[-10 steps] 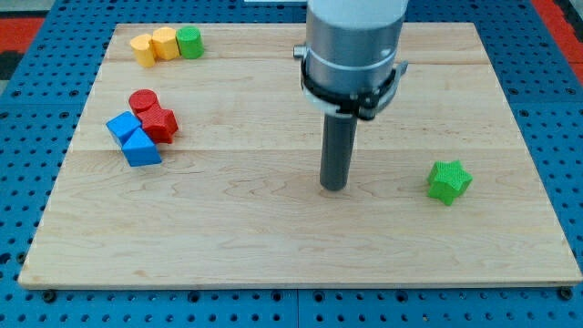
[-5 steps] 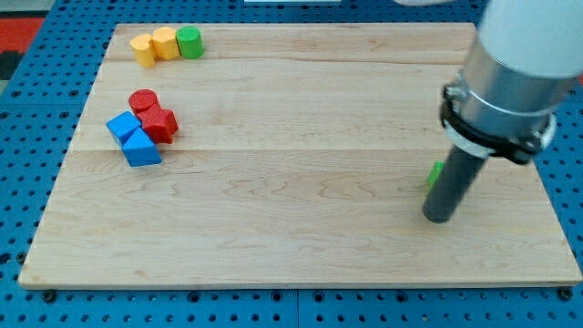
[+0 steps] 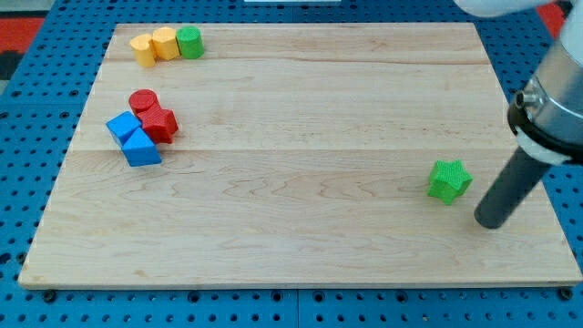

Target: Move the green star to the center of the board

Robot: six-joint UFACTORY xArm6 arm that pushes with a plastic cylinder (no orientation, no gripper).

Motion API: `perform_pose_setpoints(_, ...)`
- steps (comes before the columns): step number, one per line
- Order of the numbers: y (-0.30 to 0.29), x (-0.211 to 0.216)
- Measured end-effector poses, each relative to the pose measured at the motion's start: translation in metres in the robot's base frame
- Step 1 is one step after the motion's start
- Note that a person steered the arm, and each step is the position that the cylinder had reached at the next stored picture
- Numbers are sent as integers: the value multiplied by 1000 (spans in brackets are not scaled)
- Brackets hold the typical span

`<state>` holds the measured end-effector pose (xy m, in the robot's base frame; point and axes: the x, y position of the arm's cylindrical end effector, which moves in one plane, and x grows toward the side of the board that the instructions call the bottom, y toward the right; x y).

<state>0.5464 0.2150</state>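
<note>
A pale wooden board (image 3: 301,237) lies on a blue pegboard table (image 3: 27,182), with red matting showing at the view's top corners. We have no gripper, only a dark rod, so nothing is grasped; my tip (image 3: 489,221) rests on the board near its right edge. The green star (image 3: 449,180) sits just to the tip's upper left, near but apart from it, well right of the board's centre.

Far off at the view's left, a red cylinder (image 3: 142,100) and a second red block (image 3: 159,123), whose shape we cannot quite make out, touch two blue blocks (image 3: 133,138). At the top left, two yellow blocks (image 3: 153,46) and a green cylinder (image 3: 189,41) stand in a row.
</note>
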Motion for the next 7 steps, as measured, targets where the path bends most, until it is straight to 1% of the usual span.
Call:
perform_pose_setpoints(1,-2,-21)
perform_pose_setpoints(4,-10,-132)
perform_pose_setpoints(5,-15,-157)
perform_pose_setpoints(6,-7,-157)
perform_pose_setpoints(7,40,-145)
